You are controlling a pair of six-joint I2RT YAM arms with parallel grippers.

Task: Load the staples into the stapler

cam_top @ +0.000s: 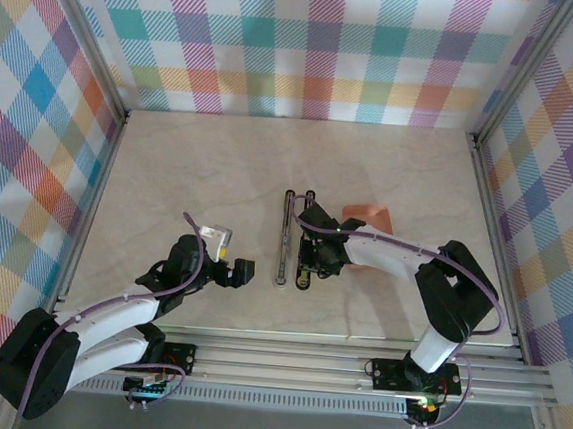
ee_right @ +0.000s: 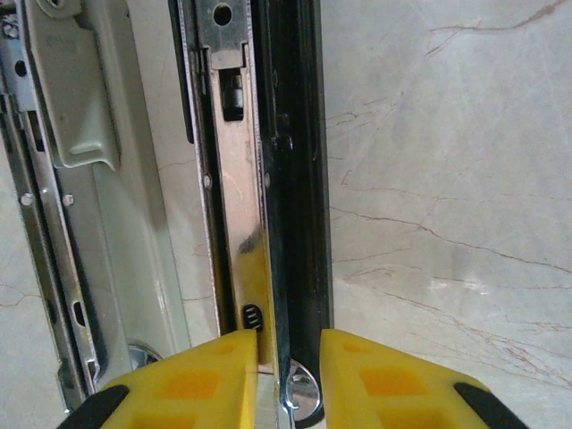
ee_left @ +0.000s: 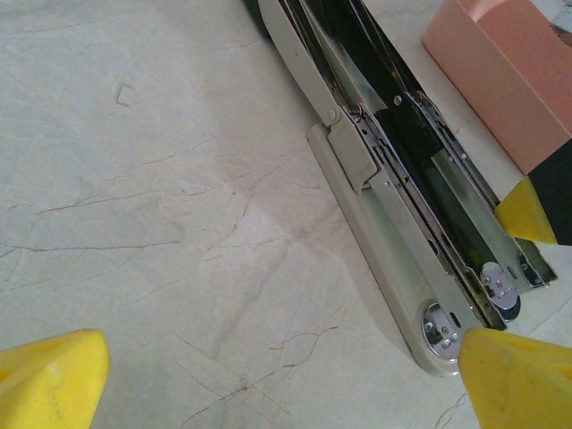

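Top external: two opened staplers (cam_top: 283, 239), one pink box (cam_top: 372, 217).

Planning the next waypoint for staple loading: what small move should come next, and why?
Probably send the open, empty left gripper across toward the pink box, presumably the refill supply, though its contents can't be seen. The staplers lie opened flat, and the right gripper is not yet closed on the black-and-chrome one. The channel looks unloaded.
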